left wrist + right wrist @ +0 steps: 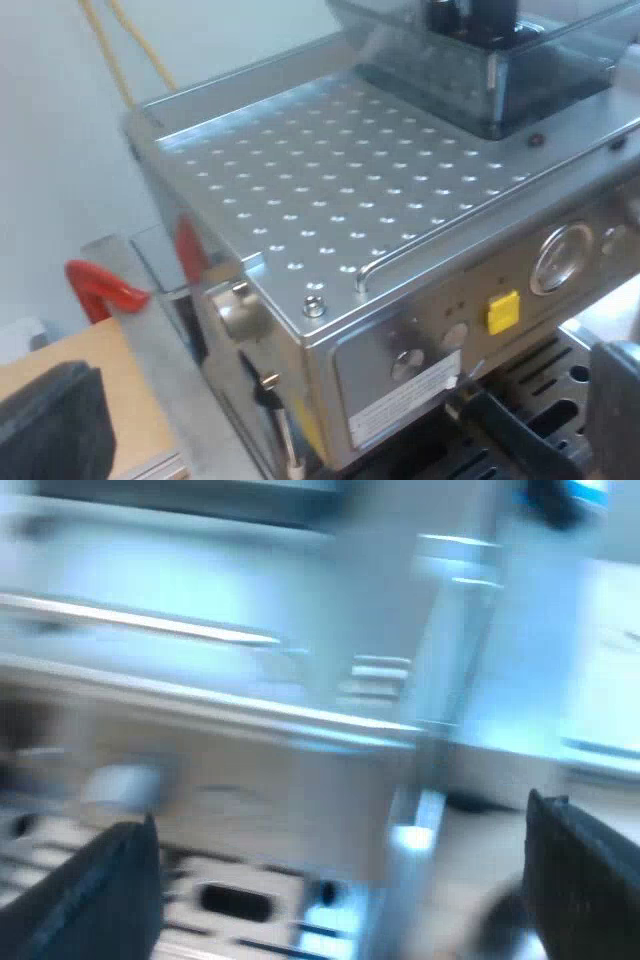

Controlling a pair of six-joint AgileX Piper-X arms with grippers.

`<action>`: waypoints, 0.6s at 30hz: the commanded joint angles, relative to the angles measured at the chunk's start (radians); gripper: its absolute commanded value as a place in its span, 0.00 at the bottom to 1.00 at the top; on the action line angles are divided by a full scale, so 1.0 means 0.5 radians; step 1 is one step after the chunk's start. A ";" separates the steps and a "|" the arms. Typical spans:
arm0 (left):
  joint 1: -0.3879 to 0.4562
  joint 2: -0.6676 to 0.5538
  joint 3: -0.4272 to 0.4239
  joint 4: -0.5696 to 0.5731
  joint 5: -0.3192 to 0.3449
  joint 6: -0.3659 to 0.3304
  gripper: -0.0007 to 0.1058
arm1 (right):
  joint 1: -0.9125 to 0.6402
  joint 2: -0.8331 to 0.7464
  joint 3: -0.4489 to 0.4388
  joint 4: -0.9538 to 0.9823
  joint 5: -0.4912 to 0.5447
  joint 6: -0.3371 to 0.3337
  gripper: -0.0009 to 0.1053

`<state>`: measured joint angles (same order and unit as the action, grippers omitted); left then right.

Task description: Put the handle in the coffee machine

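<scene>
Two black fingers of the right gripper [340, 810] stood spread wide, nothing between them, just over the drip tray [235, 900] at the front of the espresso machine [300, 200]. Whether the left gripper [612, 410] pinched anything could not be told. A dark bar [505, 435] beside it, under the front panel [420, 360], may have been the handle, though that was unclear. Seating it was, in my judgement, already done. Farther off sat the bean hopper [480, 70].
</scene>
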<state>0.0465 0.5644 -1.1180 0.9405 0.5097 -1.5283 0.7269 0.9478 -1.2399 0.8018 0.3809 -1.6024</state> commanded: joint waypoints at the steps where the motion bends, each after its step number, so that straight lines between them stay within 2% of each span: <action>1: 0.000 -0.102 -0.013 0.017 -0.044 -0.034 0.93 | -0.241 -0.158 0.038 0.098 -0.070 -0.041 0.69; 3: 0.000 -0.153 -0.013 0.031 -0.063 -0.034 0.93 | -0.396 -0.250 0.086 0.113 -0.101 -0.075 0.66; 7: 0.000 -0.261 -0.009 0.092 -0.191 -0.046 0.93 | -0.631 -0.535 0.245 0.113 -0.102 -0.126 0.58; 11: 0.000 -0.375 -0.009 0.198 -0.195 -0.046 0.93 | -0.704 -0.832 0.421 0.188 -0.102 -0.214 0.58; 15: 0.000 -0.525 0.048 0.279 -0.195 -0.046 0.93 | -0.704 -1.140 0.554 0.317 -0.102 -0.213 0.58; 18: 0.000 -0.703 0.158 0.353 -0.195 -0.026 0.93 | -0.704 -1.379 0.647 0.392 -0.095 -0.213 0.58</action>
<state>0.0465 0.2332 -1.0439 1.1099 0.4239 -1.5338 0.3806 0.2741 -0.9174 0.9920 0.3334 -1.6900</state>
